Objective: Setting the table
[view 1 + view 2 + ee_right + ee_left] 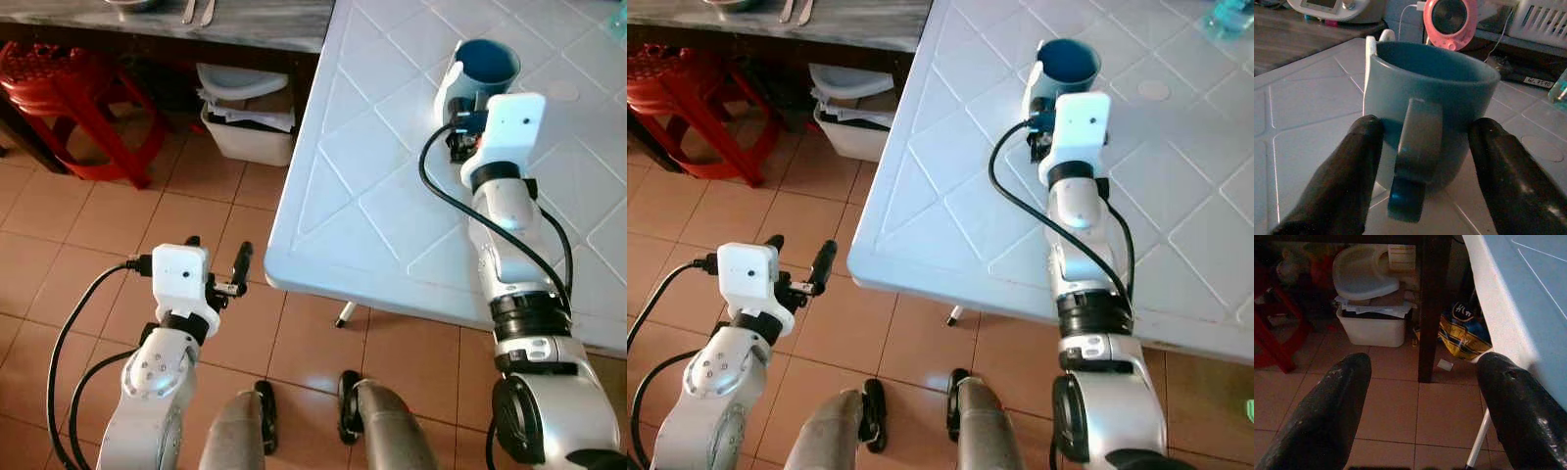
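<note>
A blue mug (pixel 479 70) stands upright on the white tabletop (pixel 372 186), well in from its near edge, handle turned toward the robot. The right tool (pixel 1418 161) reaches over the tabletop to the mug, its fingers (pixel 1347 171) apart, one on either side of the handle and close to the mug's wall; whether they touch it I cannot tell. The left tool (pixel 217 262) is held high over the tiled floor (pixel 88 245) beside the tabletop's edge, fingers apart, holding nothing. A red stool (pixel 69 93) and a white bin (pixel 245 122) stand further back
</note>
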You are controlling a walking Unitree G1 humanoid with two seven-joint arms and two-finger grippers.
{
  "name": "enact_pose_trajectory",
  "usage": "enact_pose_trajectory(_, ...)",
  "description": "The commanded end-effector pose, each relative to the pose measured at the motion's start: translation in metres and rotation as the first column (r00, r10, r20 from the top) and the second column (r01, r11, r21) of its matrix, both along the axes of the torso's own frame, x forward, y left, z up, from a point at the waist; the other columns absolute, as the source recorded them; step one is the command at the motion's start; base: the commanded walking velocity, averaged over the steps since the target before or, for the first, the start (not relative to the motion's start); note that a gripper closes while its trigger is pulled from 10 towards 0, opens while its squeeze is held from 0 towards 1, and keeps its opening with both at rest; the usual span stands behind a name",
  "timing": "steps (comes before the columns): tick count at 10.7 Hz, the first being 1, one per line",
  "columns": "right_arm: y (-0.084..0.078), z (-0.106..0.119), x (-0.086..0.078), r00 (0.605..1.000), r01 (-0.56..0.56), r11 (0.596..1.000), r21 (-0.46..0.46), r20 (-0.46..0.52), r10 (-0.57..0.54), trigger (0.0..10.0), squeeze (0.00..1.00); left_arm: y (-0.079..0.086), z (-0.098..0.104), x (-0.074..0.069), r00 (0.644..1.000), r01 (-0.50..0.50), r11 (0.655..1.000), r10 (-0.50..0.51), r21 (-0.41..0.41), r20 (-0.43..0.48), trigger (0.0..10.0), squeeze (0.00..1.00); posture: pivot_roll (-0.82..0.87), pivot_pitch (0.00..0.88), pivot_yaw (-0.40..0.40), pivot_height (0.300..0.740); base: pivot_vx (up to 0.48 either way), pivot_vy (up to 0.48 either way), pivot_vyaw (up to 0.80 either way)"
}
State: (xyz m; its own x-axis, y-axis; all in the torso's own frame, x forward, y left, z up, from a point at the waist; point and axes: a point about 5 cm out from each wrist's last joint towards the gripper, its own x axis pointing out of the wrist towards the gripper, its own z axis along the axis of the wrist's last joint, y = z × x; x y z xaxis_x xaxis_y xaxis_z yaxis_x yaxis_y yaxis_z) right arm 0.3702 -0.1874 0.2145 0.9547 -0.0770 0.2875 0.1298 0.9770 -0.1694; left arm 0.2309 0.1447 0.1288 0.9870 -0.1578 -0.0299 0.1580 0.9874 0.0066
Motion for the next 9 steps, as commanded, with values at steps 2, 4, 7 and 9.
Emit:
enact_pose_trajectory(2,0.005,-0.001,0.003,1.000,-0.026,1.000,0.010,-0.004,0.026,0.0,0.00,0.003,-0.001,-0.003,1.000,-0.007,1.000,0.007,0.011,-0.015,10.0,0.00,0.04,0.304,0.039,0.740,0.000,0.000,0.00)
enact_pose_trajectory(4,0.003,-0.004,0.003,1.000,-0.025,1.000,0.015,-0.008,0.025,0.0,0.00,0.002,-0.001,-0.003,1.000,-0.004,1.000,0.005,0.008,-0.014,10.0,0.00,0.03,0.304,0.040,0.740,0.000,0.000,0.00)
enact_pose_trajectory(7,0.000,-0.006,0.003,1.000,-0.018,1.000,0.015,-0.013,0.018,0.0,0.00,-0.002,0.000,-0.002,1.000,0.012,1.000,-0.012,-0.014,-0.009,10.0,0.00,0.03,0.304,0.035,0.740,0.000,0.000,0.00)
enact_pose_trajectory(9,-0.005,-0.009,0.002,1.000,-0.007,1.000,0.019,-0.024,0.007,0.0,0.00,-0.018,0.006,-0.008,0.988,0.157,0.976,-0.156,-0.150,0.020,10.0,0.00,0.02,0.302,0.024,0.740,0.000,0.000,0.00)
